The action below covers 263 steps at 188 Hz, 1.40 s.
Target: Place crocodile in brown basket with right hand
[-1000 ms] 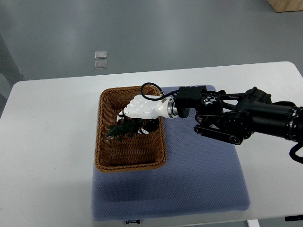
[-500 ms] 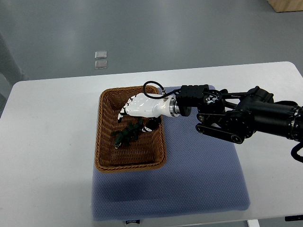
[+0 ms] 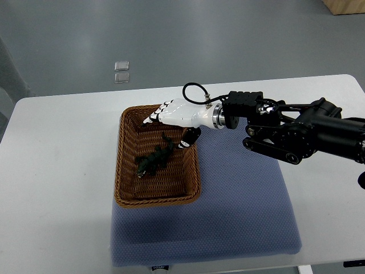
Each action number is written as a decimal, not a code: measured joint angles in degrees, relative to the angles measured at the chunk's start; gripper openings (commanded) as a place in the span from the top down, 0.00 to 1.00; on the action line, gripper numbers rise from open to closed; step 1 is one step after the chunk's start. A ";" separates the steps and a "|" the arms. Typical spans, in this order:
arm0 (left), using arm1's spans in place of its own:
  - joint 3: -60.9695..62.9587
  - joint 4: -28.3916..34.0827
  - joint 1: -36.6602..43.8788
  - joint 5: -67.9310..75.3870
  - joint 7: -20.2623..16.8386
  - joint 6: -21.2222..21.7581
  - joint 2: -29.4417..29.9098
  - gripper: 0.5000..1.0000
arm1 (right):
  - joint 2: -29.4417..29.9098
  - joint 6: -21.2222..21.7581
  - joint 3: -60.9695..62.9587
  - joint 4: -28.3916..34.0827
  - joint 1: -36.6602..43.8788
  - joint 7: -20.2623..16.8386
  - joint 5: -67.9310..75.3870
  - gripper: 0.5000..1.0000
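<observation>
Over the far right corner of the brown basket (image 3: 123,171), the right hand (image 3: 178,112) hung palm down and released. Fingers (image 3: 155,117) were stretched out flat and slightly fanned toward picture left. Thumb (image 3: 189,138) pointed down over the basket's right rim. Nothing in the grasp.

Below and a bit left of the fingertips, the crocodile (image 3: 154,160) lay on the basket floor, clear of the hand and not touching it. Dark green toy, lying on a diagonal: one end toward the thumb, the other toward the basket's near left. The near left end was the head.

Behind the hand came a silver wrist ring (image 3: 215,118), with a black cable loop (image 3: 195,91) arching above the wrist. Then the black forearm (image 3: 296,131) ran off to the picture's right edge.

Under the hand and arm was a blue mat (image 3: 239,211). The basket stood on the mat's left part, and the arm passed above its far right part. The mat lay on a white table (image 3: 57,171).

Well beyond the hand, off the table on the grey floor (image 3: 228,34), were two small clear squares (image 3: 121,71), one behind the other. Far behind the arm, at the top right corner, a light wooden edge (image 3: 345,5) showed. Left arm was out of view.
</observation>
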 measured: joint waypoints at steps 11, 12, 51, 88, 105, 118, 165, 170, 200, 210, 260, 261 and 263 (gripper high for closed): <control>0.00 0.00 0.00 0.00 0.00 0.00 0.00 0.00 | -1.25 0.14 2.96 0.06 -0.73 0.68 2.12 0.21; 0.00 0.00 0.00 0.00 0.00 0.00 0.00 0.00 | -1.36 0.16 3.24 0.06 -0.84 0.75 2.35 0.21; 0.00 -0.01 0.00 0.00 0.00 0.00 0.00 0.00 | -5.56 1.27 15.97 0.00 -6.81 2.45 16.53 0.19; 0.00 -0.01 0.01 0.00 0.00 0.00 0.00 0.00 | -5.93 1.95 27.72 -0.49 -12.68 2.34 30.16 0.18; 0.00 -0.01 0.00 0.00 0.00 0.00 0.00 0.00 | -5.50 2.14 30.99 -1.12 -15.42 2.28 36.04 0.18; 0.00 -0.01 -0.01 0.00 0.00 0.00 0.00 0.00 | -5.20 2.16 32.54 -1.52 -17.39 2.27 40.34 0.18; 0.00 -0.01 0.01 0.00 0.00 0.00 0.00 0.00 | -4.65 3.35 36.29 -3.73 -23.05 2.51 55.07 0.18; 0.00 -0.01 0.00 0.00 0.00 0.00 0.00 0.00 | -4.62 3.95 36.74 -3.95 -23.53 2.52 56.68 0.18; 0.00 -0.01 0.01 0.00 0.00 0.00 0.00 0.00 | -4.58 7.69 38.61 -4.76 -26.12 2.51 65.67 0.17; 0.00 -0.01 0.01 0.00 0.00 0.00 0.00 0.00 | -4.57 8.11 38.76 -4.90 -26.75 2.50 67.49 0.17; 0.00 0.00 0.01 0.00 0.00 0.00 0.00 0.00 | -4.55 8.04 39.09 -5.60 -28.33 2.58 68.96 0.17; 0.00 0.00 0.01 0.00 0.00 0.00 0.00 0.00 | -4.55 8.03 39.10 -5.62 -28.33 2.58 68.96 0.17; 0.00 0.00 0.01 0.00 0.00 0.00 0.00 0.00 | -4.54 8.02 39.11 -5.64 -28.34 2.58 68.97 0.17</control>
